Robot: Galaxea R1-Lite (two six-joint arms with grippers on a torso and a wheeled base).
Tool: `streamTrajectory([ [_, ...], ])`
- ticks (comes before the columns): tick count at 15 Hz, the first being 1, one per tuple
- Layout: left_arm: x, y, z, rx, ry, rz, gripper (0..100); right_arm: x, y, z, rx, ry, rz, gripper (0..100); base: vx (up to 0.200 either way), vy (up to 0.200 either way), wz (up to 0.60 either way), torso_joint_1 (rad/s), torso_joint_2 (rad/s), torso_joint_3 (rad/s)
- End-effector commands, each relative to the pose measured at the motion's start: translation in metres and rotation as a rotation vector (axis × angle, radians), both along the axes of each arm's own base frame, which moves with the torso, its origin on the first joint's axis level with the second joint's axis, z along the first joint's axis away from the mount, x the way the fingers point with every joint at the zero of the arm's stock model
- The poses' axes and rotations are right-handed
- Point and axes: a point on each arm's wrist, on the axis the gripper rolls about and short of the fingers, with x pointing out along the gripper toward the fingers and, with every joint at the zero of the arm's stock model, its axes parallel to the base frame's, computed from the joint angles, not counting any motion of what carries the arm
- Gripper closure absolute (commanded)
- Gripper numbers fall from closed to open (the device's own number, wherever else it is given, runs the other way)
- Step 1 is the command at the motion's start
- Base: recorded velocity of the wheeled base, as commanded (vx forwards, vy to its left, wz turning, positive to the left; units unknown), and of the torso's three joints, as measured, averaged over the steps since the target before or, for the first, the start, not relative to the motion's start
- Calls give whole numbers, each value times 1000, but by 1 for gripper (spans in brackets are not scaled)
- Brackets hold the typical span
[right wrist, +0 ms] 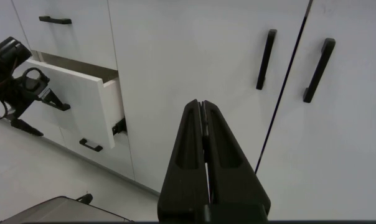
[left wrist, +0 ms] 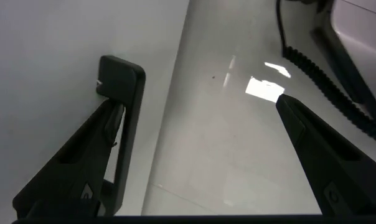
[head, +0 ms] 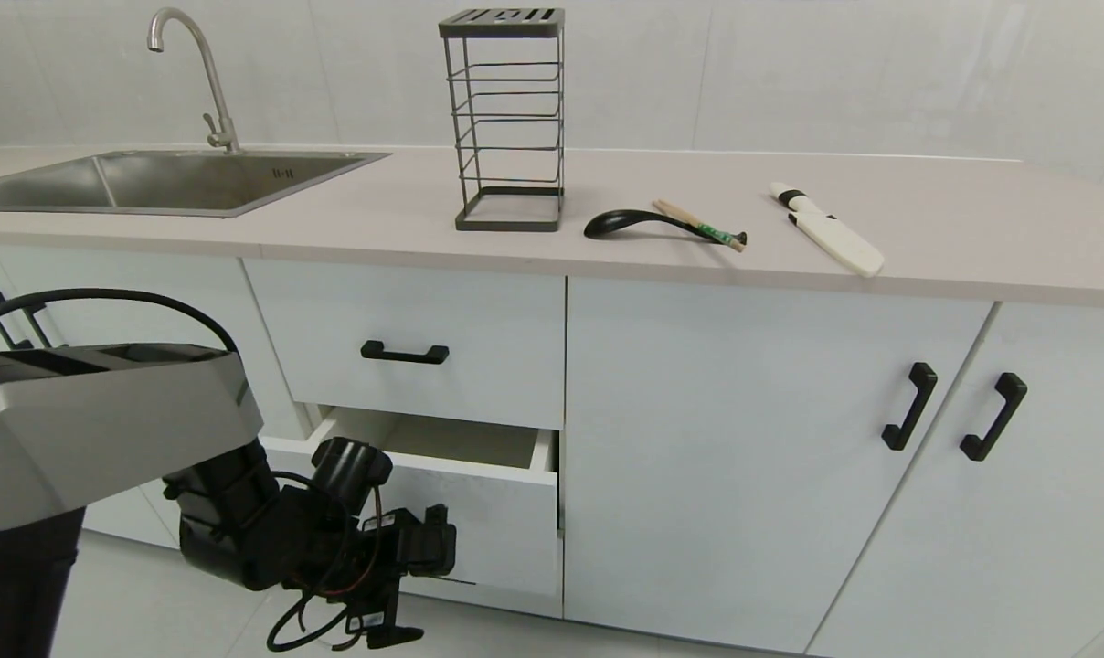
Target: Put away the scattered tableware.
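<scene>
Left claw spread wide, one finger just beside the drawer handle; ladle and chopsticks well above, rightward. Right claw pinched shut.

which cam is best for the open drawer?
Head view: the open drawer shows pulled out, with its interior visible from above. Right wrist view catches its front and side at an angle, with little of the interior. Left wrist view gives a close-up of its handle and front panel.

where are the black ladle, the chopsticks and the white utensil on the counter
black ladle (head: pixel 618 222): head view, on its bowl
chopsticks (head: pixel 684 217): head view, on the bare wooden shafts
white utensil (head: pixel 835 239): head view, middle of its wide white part
</scene>
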Motion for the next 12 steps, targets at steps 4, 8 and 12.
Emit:
streamTrajectory([
  [4,-32,5,45,-53,-54,-28,0,0,0,0,0,1,1,100,0,0,0,0,0,0],
  [8,-74,6,99,-112,-66,-56,0,0,0,0,0,1,1,100,0,0,0,0,0,0],
  [12,-107,-16,142,-345,49,-38,0,0,0,0,7,3,1,100,0,0,0,0,0,0],
])
